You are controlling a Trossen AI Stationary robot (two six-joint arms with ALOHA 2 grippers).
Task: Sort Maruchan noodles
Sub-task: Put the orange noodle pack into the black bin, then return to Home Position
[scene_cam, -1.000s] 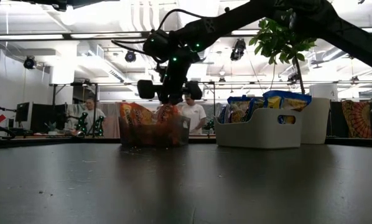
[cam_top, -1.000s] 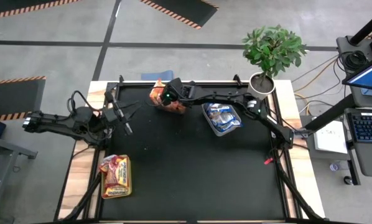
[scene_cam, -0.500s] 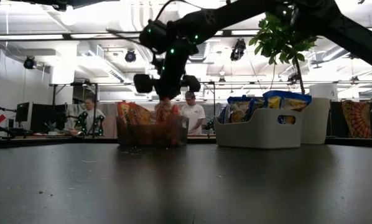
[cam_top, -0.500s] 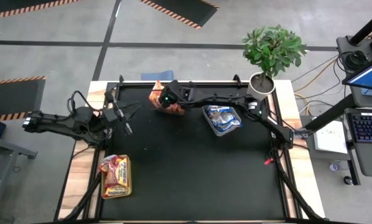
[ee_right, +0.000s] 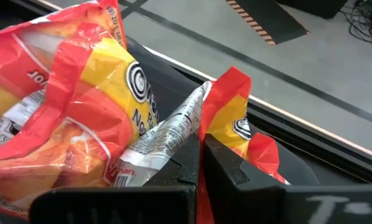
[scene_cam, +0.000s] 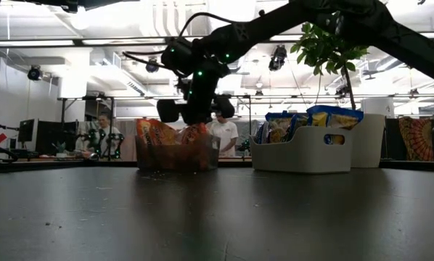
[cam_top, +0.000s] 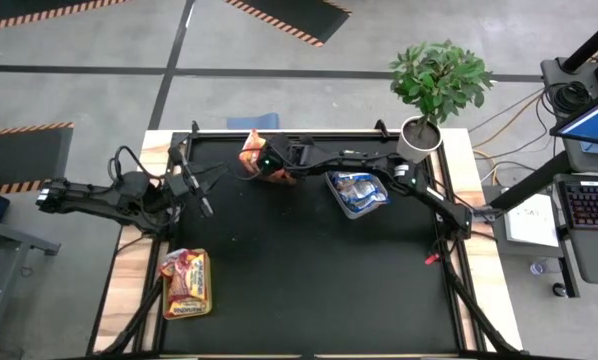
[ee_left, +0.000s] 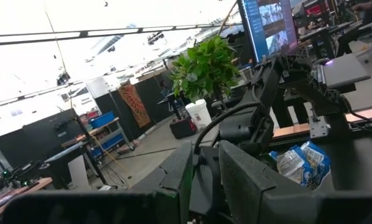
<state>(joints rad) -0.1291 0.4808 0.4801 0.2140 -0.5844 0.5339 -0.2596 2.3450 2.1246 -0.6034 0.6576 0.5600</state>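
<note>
Standing on end (pinched): orange packet, right gripper.

Potted plant at table's far right corner; laptop and keyboard off right; person behind.

the middle and near half of the black counter lie bare. along the far edge, the bin of orange packets and the grey bin leave a gap, bridged overhead by the right arm. the yellow-green bin fills the near-left corner; the left arm reaches in across the left edge.
</note>
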